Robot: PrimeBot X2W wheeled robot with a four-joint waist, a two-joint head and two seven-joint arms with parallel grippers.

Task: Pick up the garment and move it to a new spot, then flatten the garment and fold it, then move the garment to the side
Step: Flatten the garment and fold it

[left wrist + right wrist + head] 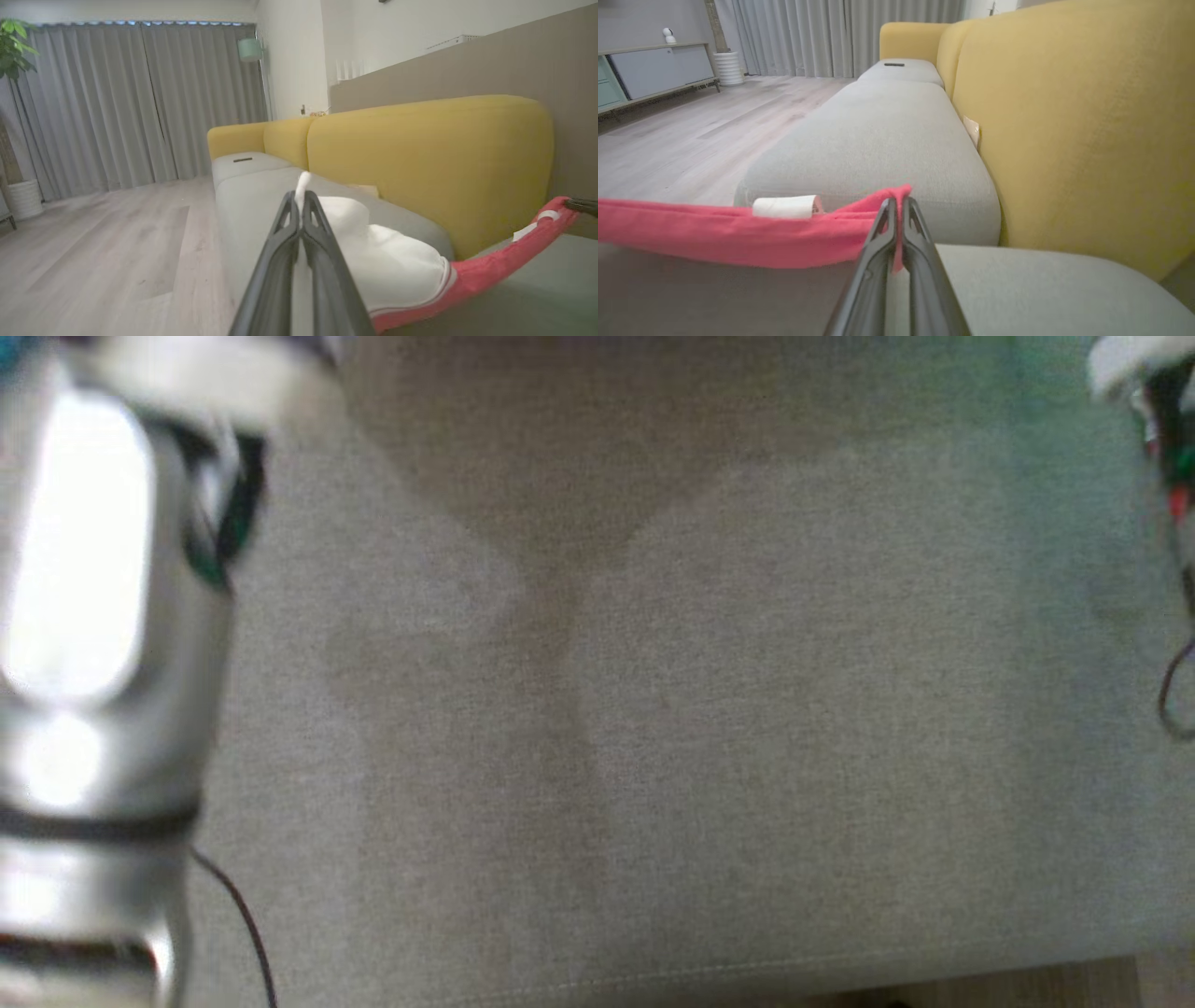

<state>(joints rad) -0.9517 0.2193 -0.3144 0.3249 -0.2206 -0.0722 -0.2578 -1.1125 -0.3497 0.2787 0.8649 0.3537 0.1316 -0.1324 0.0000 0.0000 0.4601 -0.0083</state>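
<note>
The garment (397,266), red with a white part near the left gripper, hangs stretched between the two arms above the grey seat cushion (887,135) of a sofa with a yellow backrest (430,158). The left gripper (301,198) has its jaws pressed together on a white corner; the right gripper (899,205) pinches the end of the red part the same way. From where I stand this looks like the carry to a new spot, or the start of laying it flat. Both arms ought to travel together so the cloth is taut without being pulled free, then lower evenly, letting the hanging part meet the cushion first and spread without creases. So thin a pinch could slip if one arm leads
</note>
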